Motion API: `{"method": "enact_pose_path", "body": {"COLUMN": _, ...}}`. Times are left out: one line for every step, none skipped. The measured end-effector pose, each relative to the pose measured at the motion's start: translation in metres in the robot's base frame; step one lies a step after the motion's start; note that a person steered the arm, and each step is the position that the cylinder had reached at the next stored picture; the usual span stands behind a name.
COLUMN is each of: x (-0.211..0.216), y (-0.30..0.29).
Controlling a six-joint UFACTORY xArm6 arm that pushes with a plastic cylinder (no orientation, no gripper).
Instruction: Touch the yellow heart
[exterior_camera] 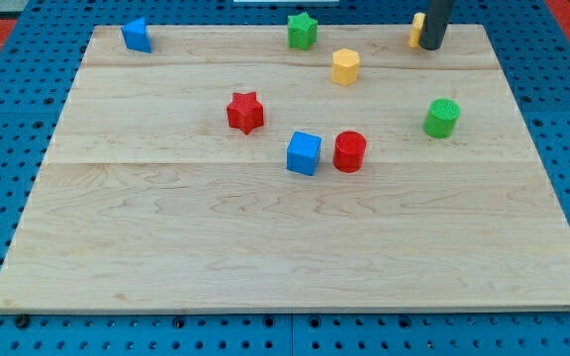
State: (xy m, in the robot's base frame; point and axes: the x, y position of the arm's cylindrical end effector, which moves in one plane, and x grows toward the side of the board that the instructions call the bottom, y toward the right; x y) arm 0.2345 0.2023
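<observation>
My tip (430,45) is the lower end of a dark rod at the view's top right. A yellow block (417,29), mostly hidden behind the rod, shows just to the tip's left and seems to touch it; its shape cannot be made out. A second yellow block (344,66), hexagon-like, sits to the lower left of the tip, well apart from it.
On the wooden board (265,247): a blue block (137,35) at the top left, a green star (303,30) at the top middle, a red star (245,112), a blue cube (304,153), a red cylinder (349,151), a green cylinder (441,118).
</observation>
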Motion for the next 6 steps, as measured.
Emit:
{"method": "enact_pose_path", "body": {"x": 0.008, "y": 0.013}}
{"method": "enact_pose_path", "body": {"x": -0.003, "y": 0.019}}
{"method": "enact_pose_path", "body": {"x": -0.012, "y": 0.031}}
{"method": "enact_pose_path", "body": {"x": -0.012, "y": 0.033}}
{"method": "enact_pose_path", "body": {"x": -0.013, "y": 0.038}}
{"method": "enact_pose_path", "body": {"x": -0.013, "y": 0.039}}
